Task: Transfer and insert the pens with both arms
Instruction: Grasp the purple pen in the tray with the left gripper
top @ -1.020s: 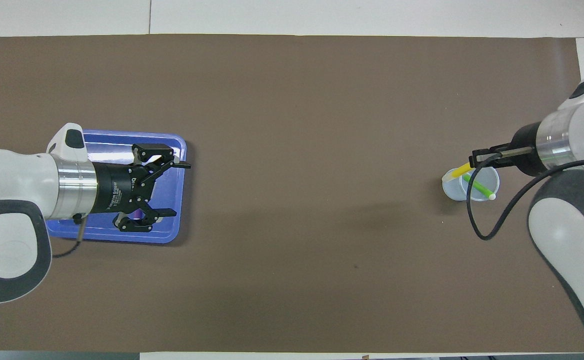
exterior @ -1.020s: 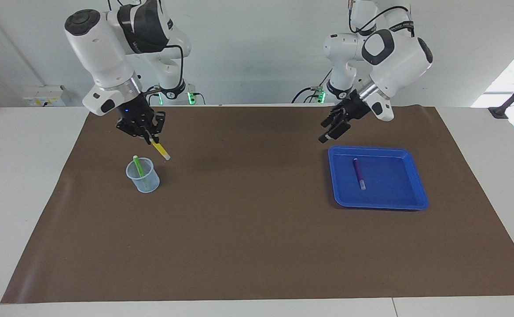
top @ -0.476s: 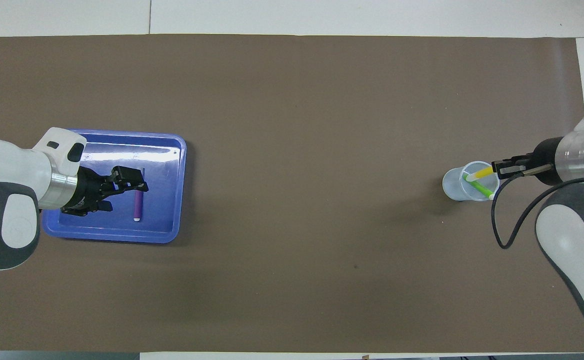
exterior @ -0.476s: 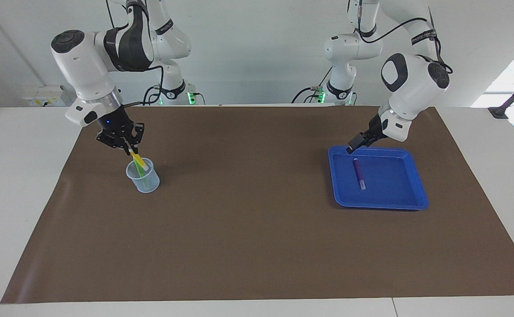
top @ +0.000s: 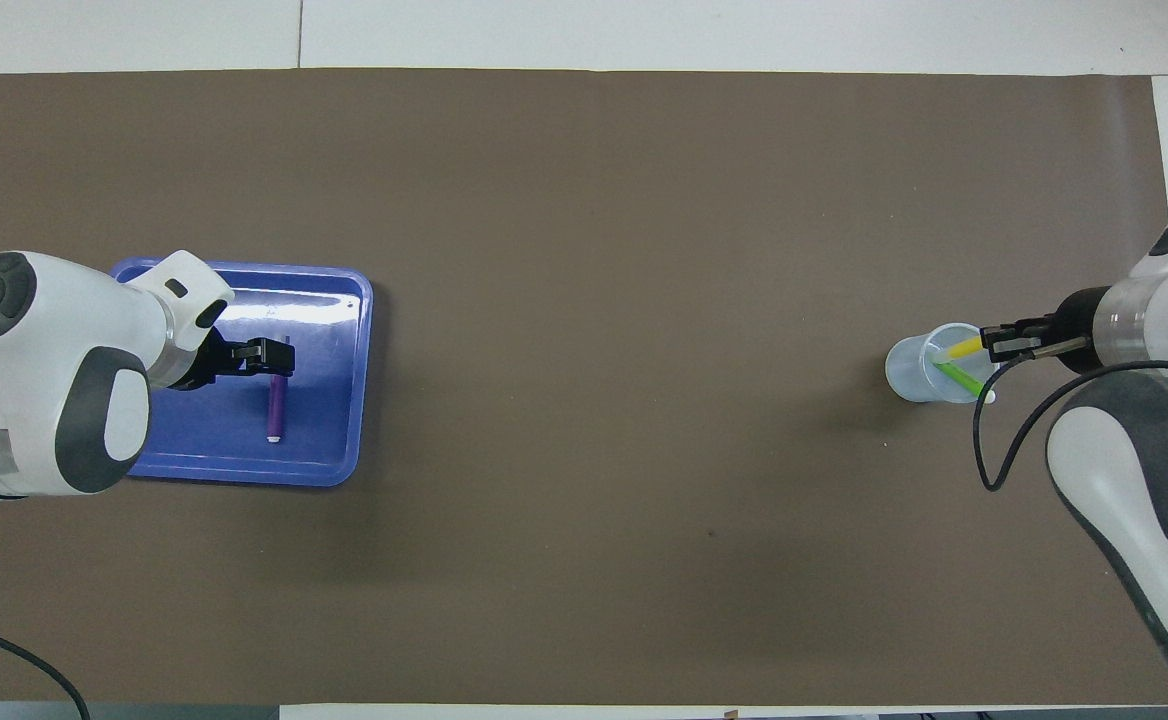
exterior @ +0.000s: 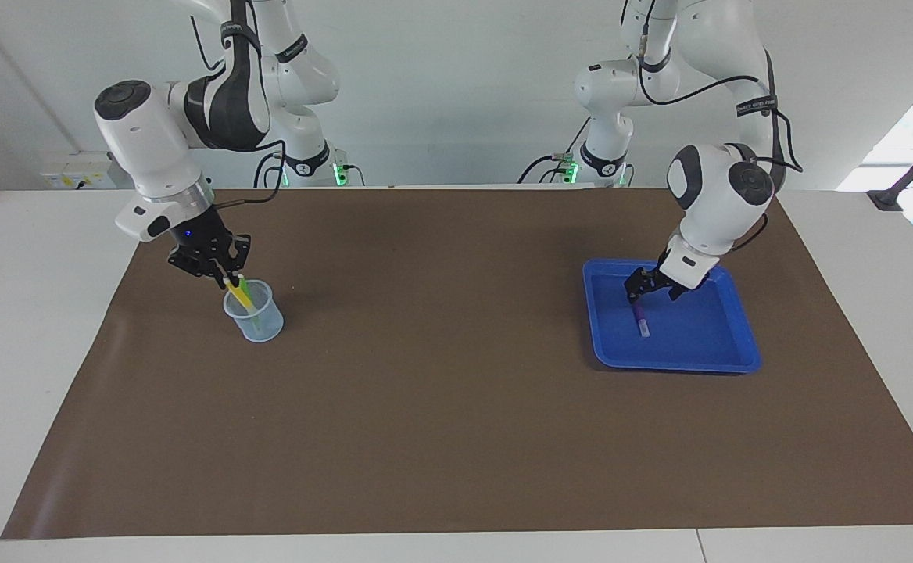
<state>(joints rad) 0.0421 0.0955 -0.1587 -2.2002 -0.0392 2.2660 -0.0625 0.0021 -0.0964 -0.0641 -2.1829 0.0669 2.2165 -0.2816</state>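
The left gripper [exterior: 638, 292], fingers spread, hangs low over the purple pen [exterior: 640, 317] lying in the blue tray [exterior: 726, 361], its length running away from the robots. The right gripper [exterior: 222, 274] pinches the yellow pen [exterior: 235, 296] into the cup [exterior: 257, 324].

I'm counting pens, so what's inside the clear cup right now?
The cup holds the green pen leaning inside, plus the yellow pen, lowered in and gripped by the right tool. Their lower ends blur through the wall.
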